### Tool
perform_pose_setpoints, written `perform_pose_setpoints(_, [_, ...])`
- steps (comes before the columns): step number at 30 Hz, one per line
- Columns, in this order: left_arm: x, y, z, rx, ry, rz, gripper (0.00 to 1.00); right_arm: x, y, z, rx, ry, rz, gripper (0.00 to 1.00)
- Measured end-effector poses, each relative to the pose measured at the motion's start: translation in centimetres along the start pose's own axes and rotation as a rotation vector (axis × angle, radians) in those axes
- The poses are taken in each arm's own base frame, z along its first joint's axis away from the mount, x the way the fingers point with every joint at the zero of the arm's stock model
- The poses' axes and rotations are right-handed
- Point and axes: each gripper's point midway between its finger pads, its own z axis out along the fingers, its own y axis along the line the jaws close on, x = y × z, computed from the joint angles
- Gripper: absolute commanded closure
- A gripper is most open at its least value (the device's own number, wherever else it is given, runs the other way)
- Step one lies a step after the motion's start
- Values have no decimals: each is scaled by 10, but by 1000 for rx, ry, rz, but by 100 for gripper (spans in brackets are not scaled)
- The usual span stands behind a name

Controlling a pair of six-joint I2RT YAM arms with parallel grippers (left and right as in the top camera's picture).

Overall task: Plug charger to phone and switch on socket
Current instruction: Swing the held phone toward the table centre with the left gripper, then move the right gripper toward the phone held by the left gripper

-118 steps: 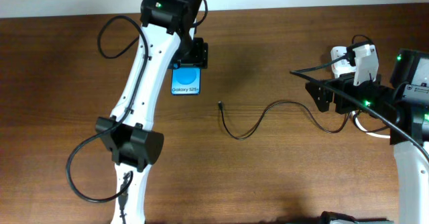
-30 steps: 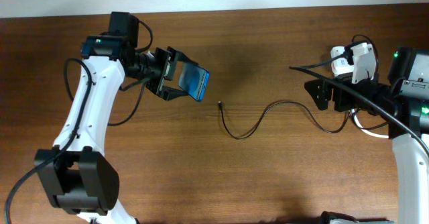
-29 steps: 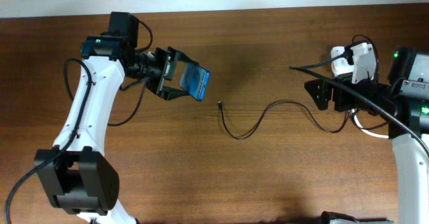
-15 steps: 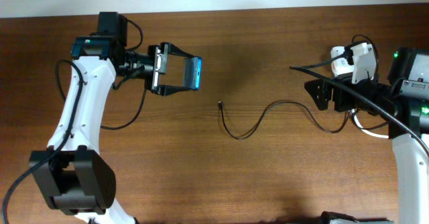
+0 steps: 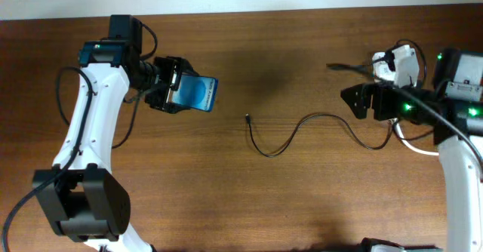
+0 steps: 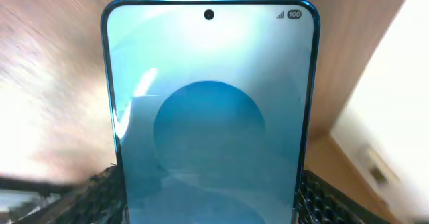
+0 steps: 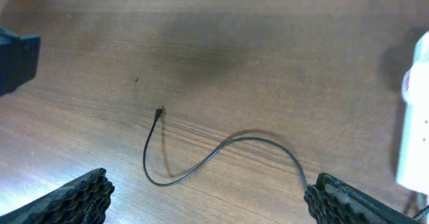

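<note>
At left, phone (image 5: 199, 93) held, perhaps aloft, in left end effector (image 5: 181, 95), right end effector (image 7: 208, 189) wide

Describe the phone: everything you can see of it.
The phone is a slim rectangle with rounded corners and a dark blue frame. Its lit screen is pale blue with a darker blue circle, a punch-hole camera at top centre and small status icons at top right. It is held above the table, screen up, its lower sides clamped in the left gripper, bottom end toward the table's middle. The charger lies apart from it; its bottom edge is hidden.
</note>
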Motion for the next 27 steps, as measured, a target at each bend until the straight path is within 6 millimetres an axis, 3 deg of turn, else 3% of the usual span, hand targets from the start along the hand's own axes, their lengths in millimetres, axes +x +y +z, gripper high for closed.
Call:
perform_pose_setpoints(7, [-32,12,-3,-72,-200,2,100,5,2,33,-85,71,101,1])
perform_pose_setpoints(14, [-48,30,-9,-155,-305,-18,100,5,52,88,-210,139,49,4])
perform_pose_setpoints(19, [-49,46,-12,-222,-324,-36,100,10,65,98,-232,169,39,4])
perform_pose_setpoints(27, [-50,46,-12,-247,-309,120,100,9,65,99,-227,163,42,4])
